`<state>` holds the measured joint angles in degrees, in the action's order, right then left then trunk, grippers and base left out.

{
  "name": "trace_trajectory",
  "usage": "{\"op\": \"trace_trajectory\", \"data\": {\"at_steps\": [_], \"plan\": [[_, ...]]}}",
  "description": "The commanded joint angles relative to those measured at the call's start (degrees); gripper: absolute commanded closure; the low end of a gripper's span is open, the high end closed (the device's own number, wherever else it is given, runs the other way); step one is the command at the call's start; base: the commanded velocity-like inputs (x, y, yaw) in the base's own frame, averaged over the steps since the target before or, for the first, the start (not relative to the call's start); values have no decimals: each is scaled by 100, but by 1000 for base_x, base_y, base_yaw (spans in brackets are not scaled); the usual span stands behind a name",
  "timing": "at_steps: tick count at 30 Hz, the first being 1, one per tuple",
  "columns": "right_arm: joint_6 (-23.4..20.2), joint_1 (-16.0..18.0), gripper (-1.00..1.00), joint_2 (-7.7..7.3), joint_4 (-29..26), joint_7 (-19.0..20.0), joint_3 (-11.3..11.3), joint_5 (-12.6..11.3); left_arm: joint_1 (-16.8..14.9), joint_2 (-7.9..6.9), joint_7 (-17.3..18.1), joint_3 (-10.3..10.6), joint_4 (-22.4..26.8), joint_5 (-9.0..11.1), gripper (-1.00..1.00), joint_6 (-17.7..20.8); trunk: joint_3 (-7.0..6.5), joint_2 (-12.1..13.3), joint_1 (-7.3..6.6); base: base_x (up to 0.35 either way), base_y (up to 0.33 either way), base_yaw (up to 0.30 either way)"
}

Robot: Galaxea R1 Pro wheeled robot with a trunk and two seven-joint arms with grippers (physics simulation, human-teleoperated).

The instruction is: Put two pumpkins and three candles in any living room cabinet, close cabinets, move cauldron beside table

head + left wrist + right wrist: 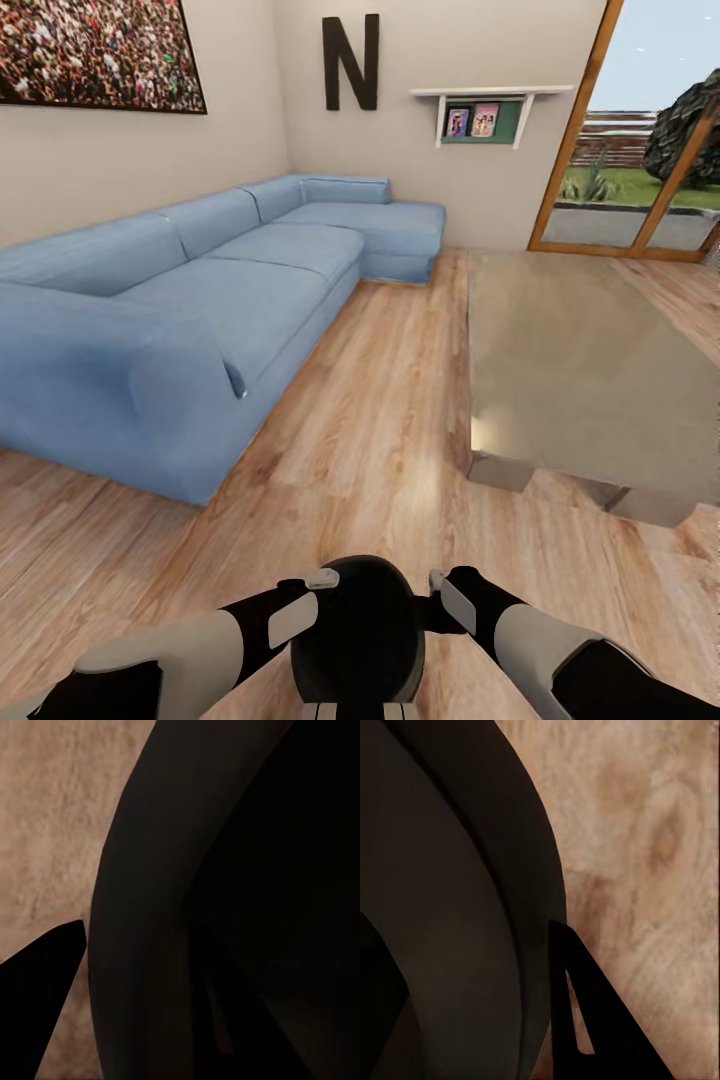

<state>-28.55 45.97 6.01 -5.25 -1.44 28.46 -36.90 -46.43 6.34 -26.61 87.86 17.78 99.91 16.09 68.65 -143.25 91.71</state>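
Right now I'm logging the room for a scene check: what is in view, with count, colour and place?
cauldron: one, black, held low between both arms, above the floor
table: one, greyish glass top, right of view
sofa: one, blue, L-shaped, along the left wall
floor: light wood planks
letter N: one, black, far wall
shelf: one, white, holding photos, far wall
picture: one, dark-framed, left wall
glass door: wood-framed, far right
left gripper: pressed on the cauldron
right gripper: pressed on the cauldron

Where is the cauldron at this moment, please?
In the head view the black cauldron sits low at centre, between the left gripper and right gripper, short of the glass table.
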Motion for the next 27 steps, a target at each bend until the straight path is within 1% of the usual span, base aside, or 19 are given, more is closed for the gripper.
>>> {"op": "trace_trajectory", "data": {"at_steps": [1,27], "plan": [[5,-1,100,32,15,4,-191,174,-7,26,-11,-147,-20,-209,100,-36,-1,0,-1,99,-327,0],[7,-1,100,32,15,4,-191,174,-7,26,-11,-147,-21,-209,100,-37,-1,0,-1,98,-327,0]]}}
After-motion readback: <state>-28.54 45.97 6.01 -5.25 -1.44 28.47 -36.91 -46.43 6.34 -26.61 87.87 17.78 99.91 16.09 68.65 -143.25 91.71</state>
